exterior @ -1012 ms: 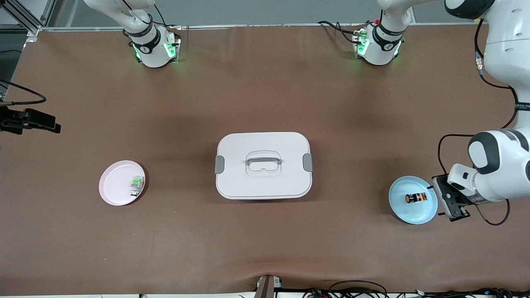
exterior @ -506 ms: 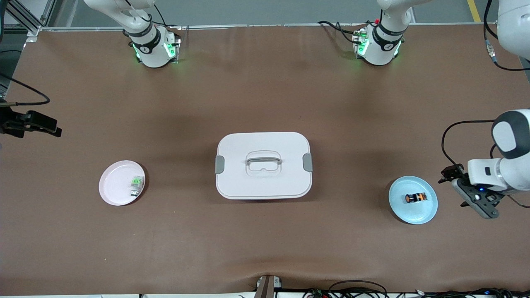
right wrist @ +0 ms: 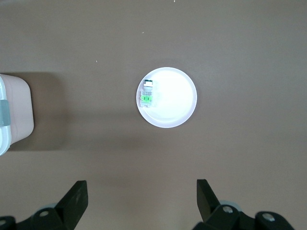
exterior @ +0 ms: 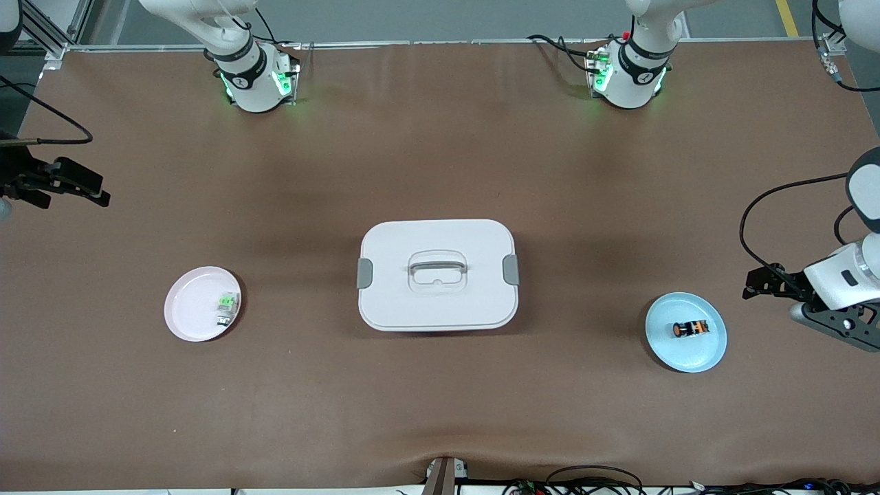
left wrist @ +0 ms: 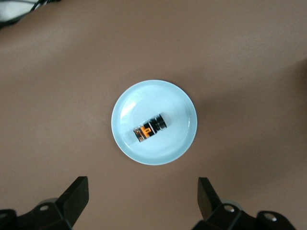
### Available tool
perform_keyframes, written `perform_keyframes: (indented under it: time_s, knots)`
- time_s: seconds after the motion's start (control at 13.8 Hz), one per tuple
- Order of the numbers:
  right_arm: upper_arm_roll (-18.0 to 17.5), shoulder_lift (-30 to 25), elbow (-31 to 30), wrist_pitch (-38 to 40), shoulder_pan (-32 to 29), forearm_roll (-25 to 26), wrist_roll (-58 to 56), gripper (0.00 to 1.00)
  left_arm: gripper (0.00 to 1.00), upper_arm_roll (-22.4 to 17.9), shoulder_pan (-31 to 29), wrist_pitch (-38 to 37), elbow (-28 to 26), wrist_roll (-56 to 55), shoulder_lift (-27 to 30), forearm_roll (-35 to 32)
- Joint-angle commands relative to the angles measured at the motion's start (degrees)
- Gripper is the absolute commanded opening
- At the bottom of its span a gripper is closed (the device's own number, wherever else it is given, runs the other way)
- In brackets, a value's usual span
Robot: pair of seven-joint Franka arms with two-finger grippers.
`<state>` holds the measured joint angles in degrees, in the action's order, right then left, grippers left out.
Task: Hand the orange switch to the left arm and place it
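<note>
The orange switch (exterior: 689, 328) lies on its side on a light blue plate (exterior: 687, 357) toward the left arm's end of the table; it also shows in the left wrist view (left wrist: 149, 128) on that plate (left wrist: 180, 98). My left gripper (left wrist: 142, 196) is open and empty, held high over the table beside the blue plate, at the table's edge (exterior: 833, 323). My right gripper (right wrist: 141, 199) is open and empty, high over the right arm's end of the table (exterior: 65, 187). The white box (exterior: 438, 295) stands in the middle of the table, lid shut.
A pink plate (exterior: 189, 316) holds a green-and-silver switch (exterior: 226, 307) between the box and the right arm's end; both show in the right wrist view, plate (right wrist: 180, 103) and switch (right wrist: 147, 96). A corner of the box (right wrist: 14, 112) shows there too. Cables lie along the table's near edge.
My left gripper has pulled away from the blue plate toward the left arm's end edge. My right gripper has shifted slightly toward the robots' side. The switches and the box have not moved.
</note>
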<state>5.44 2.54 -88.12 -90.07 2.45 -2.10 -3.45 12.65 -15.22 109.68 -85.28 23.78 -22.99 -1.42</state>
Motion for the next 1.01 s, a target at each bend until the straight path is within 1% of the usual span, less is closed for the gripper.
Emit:
perform_keyframes:
  time_s: [0.0,0.29,0.43,0.58,0.65,0.8,0.94]
  knots:
    - [-0.43,-1.31,-1.53,0.24,-0.16,0.61,-0.15,1.00,1.00,1.14,0.36,-3.24,-1.11,-12.56,2.86,0.63]
    - [-0.52,-1.40,-1.53,1.47,-0.16,0.96,-0.68,1.00,1.00,4.40,1.06,-4.39,-1.03,-32.00,2.95,-0.42]
    - [-0.52,-1.49,-1.35,1.47,-0.07,1.31,-0.68,1.00,1.00,4.75,3.43,-4.56,-1.20,-41.84,3.21,-0.51]
    - [-0.52,-1.75,-0.91,1.48,-0.07,1.22,-0.59,1.00,1.00,4.75,6.24,-4.65,-1.20,-49.85,3.39,-3.40]
    - [-0.43,-1.75,-0.65,1.48,-0.16,1.22,-0.50,1.00,1.00,4.75,7.21,-6.13,-1.20,-52.85,4.00,-5.41]
    - [-0.43,-1.75,-0.21,1.13,-0.34,0.96,-0.59,1.00,1.00,4.93,7.31,-8.33,-1.11,-52.88,5.49,-11.82]
    - [-0.43,-1.75,-0.12,1.04,-0.34,0.96,-0.59,1.00,1.00,4.58,6.70,-8.78,-0.94,-52.79,7.16,-12.90]
